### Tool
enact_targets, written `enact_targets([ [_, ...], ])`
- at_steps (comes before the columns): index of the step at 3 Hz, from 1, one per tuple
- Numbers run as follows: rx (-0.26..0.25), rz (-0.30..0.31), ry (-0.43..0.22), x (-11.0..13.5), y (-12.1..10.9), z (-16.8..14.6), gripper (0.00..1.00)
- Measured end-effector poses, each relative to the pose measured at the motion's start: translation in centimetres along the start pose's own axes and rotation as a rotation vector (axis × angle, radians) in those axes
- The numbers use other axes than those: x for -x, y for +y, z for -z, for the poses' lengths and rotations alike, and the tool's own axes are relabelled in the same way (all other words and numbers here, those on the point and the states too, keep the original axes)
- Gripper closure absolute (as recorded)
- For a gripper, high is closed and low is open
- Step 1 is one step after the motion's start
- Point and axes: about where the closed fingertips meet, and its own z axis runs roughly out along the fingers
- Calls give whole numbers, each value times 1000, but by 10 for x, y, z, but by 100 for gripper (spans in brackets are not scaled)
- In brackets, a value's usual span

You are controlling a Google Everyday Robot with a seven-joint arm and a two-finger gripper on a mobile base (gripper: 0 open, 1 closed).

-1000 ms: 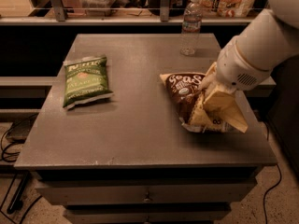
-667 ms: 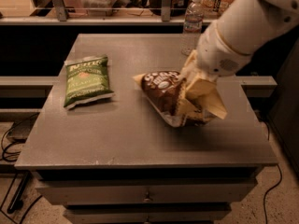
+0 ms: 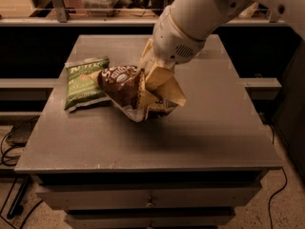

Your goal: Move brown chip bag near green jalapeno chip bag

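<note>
Opening the gripper (image 3: 156, 78) on the crumpled right end of the brown bag (image 3: 121, 86), just under the wrist of the arm (image 3: 190, 18), over the left-middle of the table (image 3: 214, 128). Partly open and still widening; the grip itself mostly hidden behind cream folds. Held clear of the tabletop, going by the shadow spread beneath.

Left of the gripper: the bag's long axis running roughly left to right, dark end leading and pointing at the green bag (image 3: 85, 84). That end reaching the green bag's right edge as seen from here; touching or merely above it, cannot tell. Green bag lying flat near the left edge, long axis running front to back with a slight tilt.

Compared with 0.7 s ago: gripper and brown bag carried well leftward, and the wide strip of bare table between the two bags closed. Green bag unmoved. Probably little left but lowering and letting go, without riding up onto the green bag.
</note>
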Motion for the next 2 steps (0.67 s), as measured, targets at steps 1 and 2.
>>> enact_targets([
  [1, 9, 1, -28, 10, -11, -16, 50],
  [2, 9, -15, -70, 15, -26, -22, 26],
])
